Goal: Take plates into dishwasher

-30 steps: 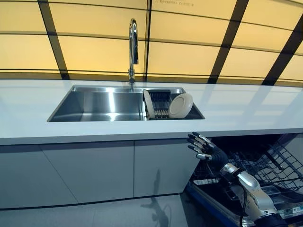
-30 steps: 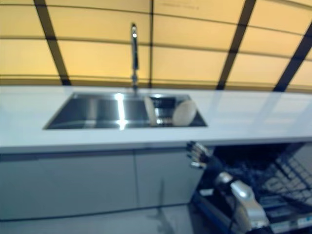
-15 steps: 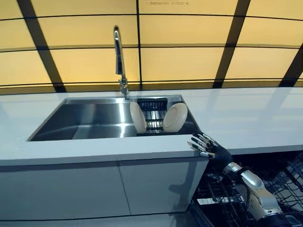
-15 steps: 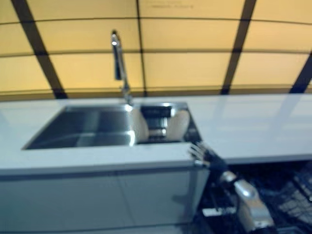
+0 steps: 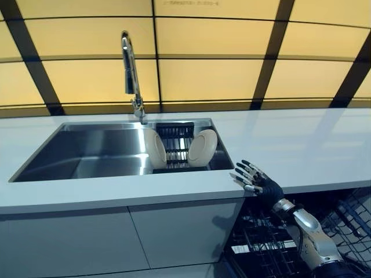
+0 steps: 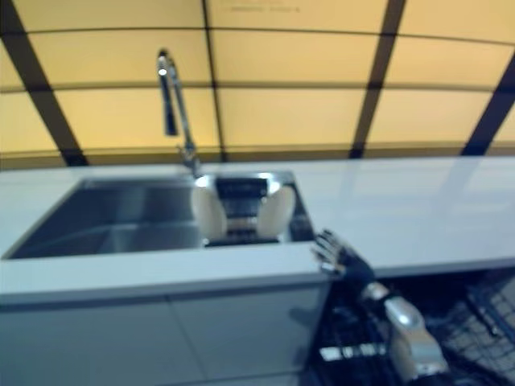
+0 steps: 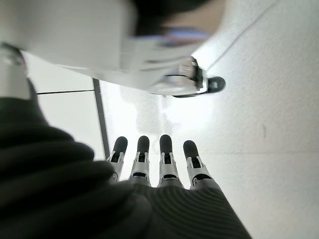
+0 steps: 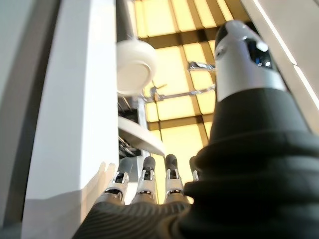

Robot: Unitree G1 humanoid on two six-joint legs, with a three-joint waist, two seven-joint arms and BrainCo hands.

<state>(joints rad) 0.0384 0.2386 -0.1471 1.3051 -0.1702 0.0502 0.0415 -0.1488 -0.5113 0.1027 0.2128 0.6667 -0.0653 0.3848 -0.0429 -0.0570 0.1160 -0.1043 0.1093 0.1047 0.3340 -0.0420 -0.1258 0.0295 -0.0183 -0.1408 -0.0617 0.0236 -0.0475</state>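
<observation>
Two round cream-white plates, the left plate (image 5: 155, 148) and the right plate (image 5: 203, 148), stand on edge in a dark ribbed drying rack (image 5: 175, 145) at the right end of the steel sink (image 5: 87, 152). They lean away from each other with the rack's slots between them, and no hand touches them.

The right hand (image 5: 256, 179) is at the front edge of the white countertop (image 5: 301, 145), just right of the sink. Its fingers are straight and spread wide, and it holds nothing. One second ago it was at about the same height; the whole view has shifted, which means the robot itself has moved. I judge that the reach toward the right plate is only beginning.

The left hand (image 7: 154, 167) appears only in its own wrist view, fingers straight, above a pale floor and empty.

The open dishwasher's black wire rack (image 5: 264, 246) is partly cut off at the lower right, so free slots are hard to make out. The tall chrome tap (image 5: 131, 72) stands behind the sink.
</observation>
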